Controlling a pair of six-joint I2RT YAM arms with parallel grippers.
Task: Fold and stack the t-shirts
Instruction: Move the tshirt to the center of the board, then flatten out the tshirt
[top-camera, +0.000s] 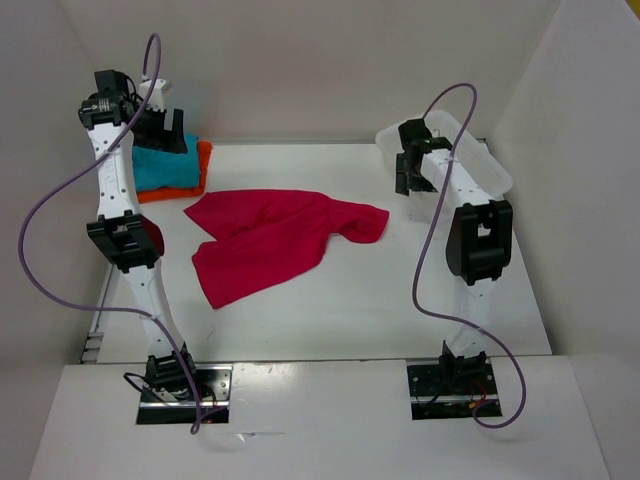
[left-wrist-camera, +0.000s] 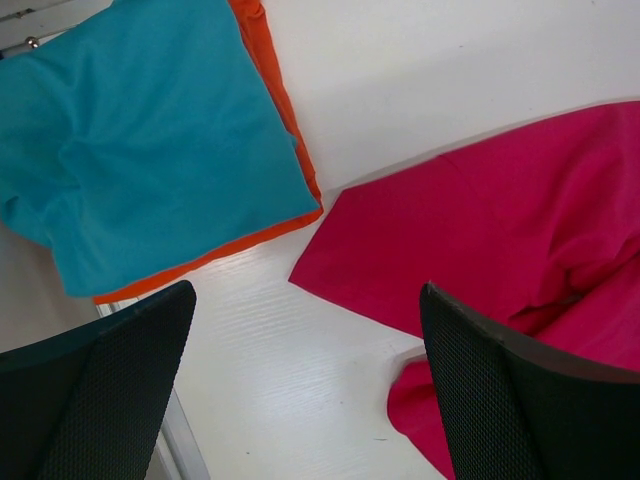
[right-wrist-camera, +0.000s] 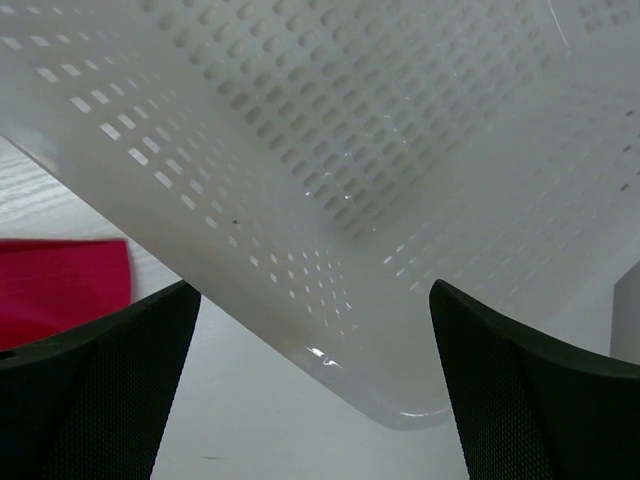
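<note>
Now my left gripper and right gripper gape empty; rumpled pink-red cloth t-shirt lies centre, teal blue t-shirt on bright orange t-shirt at ten o'clock. Pinching one layer could skew the fold.

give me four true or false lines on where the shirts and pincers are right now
1. The teal shirt lies on the orange shirt. True.
2. The pink-red shirt is folded on that stack. False: it lies rumpled mid-table, apart from the stack.
3. The left pincer grips the teal shirt. False: it is open and holds nothing.
4. The right pincer is open, close to the basket. True.
</note>
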